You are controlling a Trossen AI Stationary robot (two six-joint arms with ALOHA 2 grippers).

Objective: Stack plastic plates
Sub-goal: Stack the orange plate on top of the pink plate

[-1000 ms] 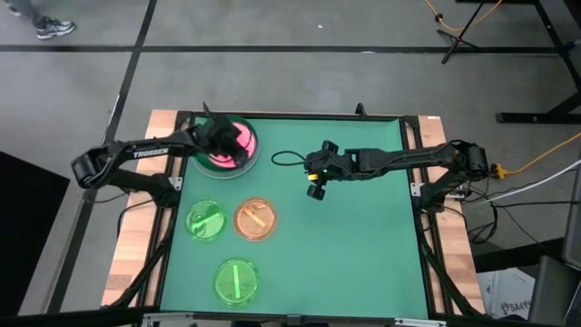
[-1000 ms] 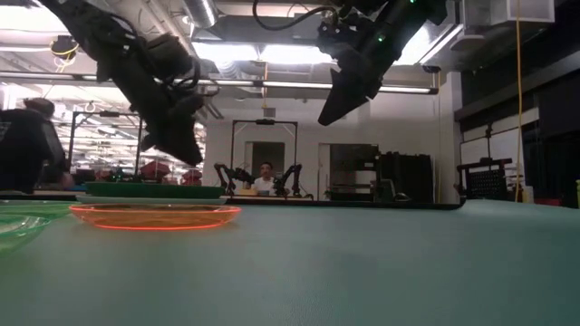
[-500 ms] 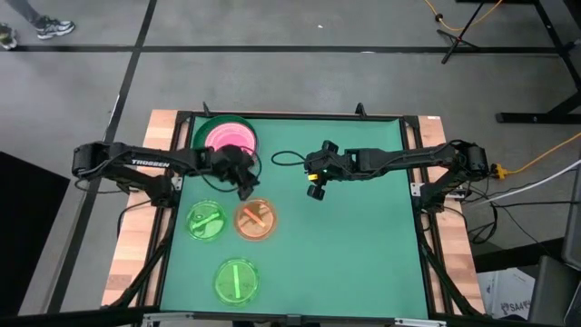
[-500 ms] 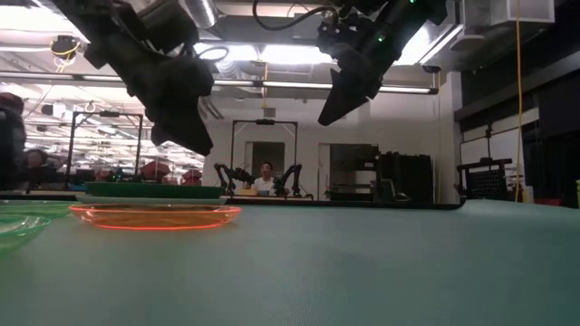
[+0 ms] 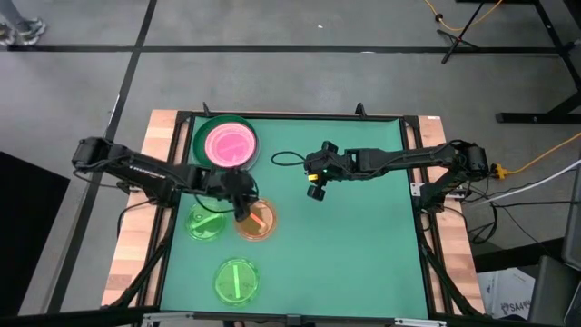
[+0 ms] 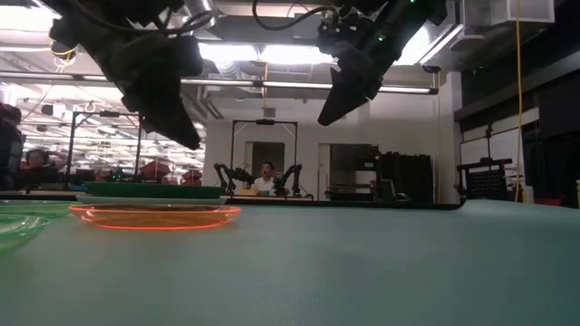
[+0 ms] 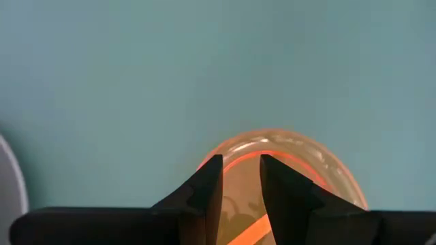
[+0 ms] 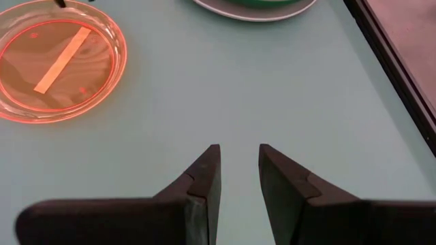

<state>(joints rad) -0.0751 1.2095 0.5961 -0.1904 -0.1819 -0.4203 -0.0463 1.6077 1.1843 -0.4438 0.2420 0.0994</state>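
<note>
From above, the left gripper (image 5: 241, 211) is held over the orange plate (image 5: 257, 221), below the pink-topped stack (image 5: 227, 143). In its wrist view, narrowly parted jaws straddle the rim; they should be lowered squarely. The right gripper (image 8: 238, 173) is parked, slightly spread.

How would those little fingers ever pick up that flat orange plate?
Probably by its raised rim. The orange plate lies flat on the green table, so only the edge offers a hold. The left gripper hovers over its near edge, fingers slightly apart; coming straight down, one finger inside the rim and one outside, looks best.
</note>
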